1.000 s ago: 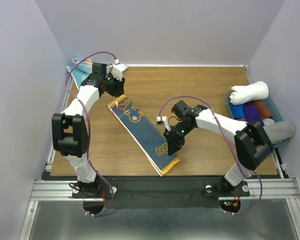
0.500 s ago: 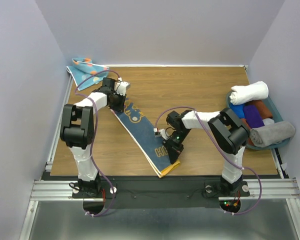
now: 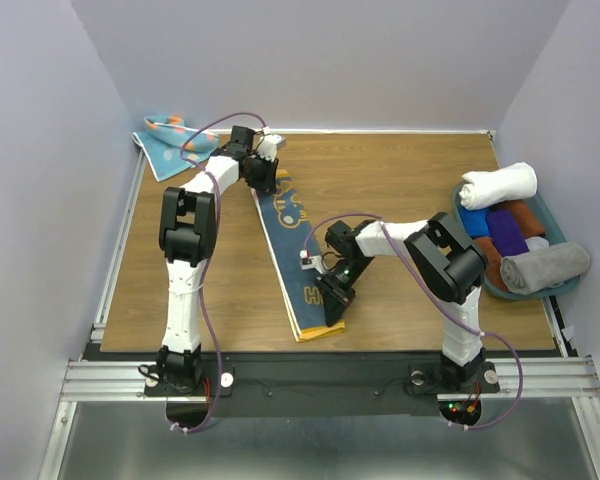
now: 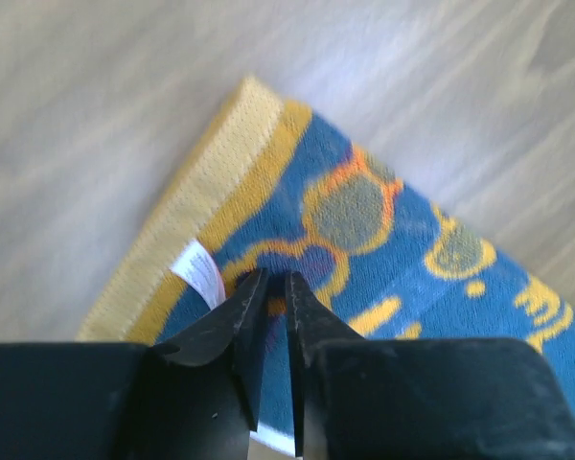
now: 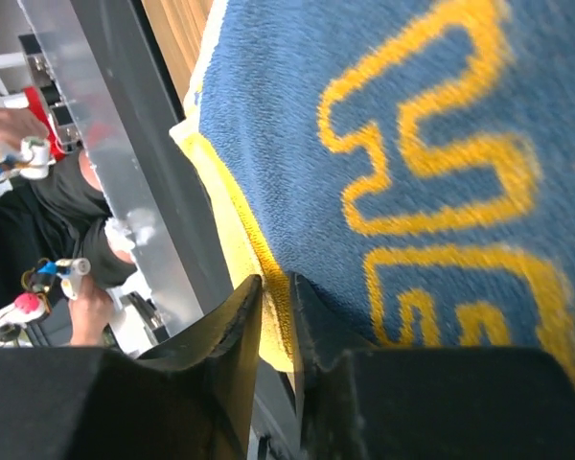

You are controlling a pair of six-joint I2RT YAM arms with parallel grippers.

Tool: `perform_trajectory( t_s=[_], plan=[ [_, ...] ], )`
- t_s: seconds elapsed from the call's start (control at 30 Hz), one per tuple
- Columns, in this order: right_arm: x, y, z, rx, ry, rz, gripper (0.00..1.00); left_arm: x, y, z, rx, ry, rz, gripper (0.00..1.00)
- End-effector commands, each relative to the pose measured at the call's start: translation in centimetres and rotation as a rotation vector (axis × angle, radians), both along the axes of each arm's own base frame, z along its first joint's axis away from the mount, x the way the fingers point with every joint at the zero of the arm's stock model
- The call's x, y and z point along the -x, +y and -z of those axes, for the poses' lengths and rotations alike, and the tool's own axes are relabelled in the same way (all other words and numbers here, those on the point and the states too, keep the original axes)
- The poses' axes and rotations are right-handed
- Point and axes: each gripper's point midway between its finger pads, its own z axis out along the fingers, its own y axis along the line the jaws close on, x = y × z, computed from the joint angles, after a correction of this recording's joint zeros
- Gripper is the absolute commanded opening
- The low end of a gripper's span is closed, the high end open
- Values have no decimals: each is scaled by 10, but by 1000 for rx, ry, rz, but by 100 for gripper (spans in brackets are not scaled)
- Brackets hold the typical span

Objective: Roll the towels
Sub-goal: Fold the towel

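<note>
Mustard-and-navy towel: flat, diagonal, mid-desk. Left gripper at the desk-far hem, right gripper at the desk-near hem. Both narrow; grip uncertain. Advice: square the hem and roll tight.

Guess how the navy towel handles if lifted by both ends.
Likely floppy: the navy towel lies flat and thin on the table, so the middle would probably sag. Its looped pile looks grippy, so slipping seems unlikely. Folded layers may separate.

A navy towel is lying stretched along the table — the left gripper is sitting at its far end, the right gripper at its near end.
</note>
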Motion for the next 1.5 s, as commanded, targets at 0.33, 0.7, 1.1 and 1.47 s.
perform_trajectory(
  t_s=[0.33,0.7,1.1,1.47],
  plan=[
    [-44,52,-89,-278,-283,79,34,13,1,-182,115,-357,116,44],
    [-20,28,-45,-167,-198,83,28,162,26,-216,34,-590,251,47],
    [-6,19,-7,-70,-91,83,26,301,15,-112,-230,-544,723,47],
    [-90,17,-108,-248,-243,313,100,399,-55,-51,-236,-450,999,43]
  ],
)
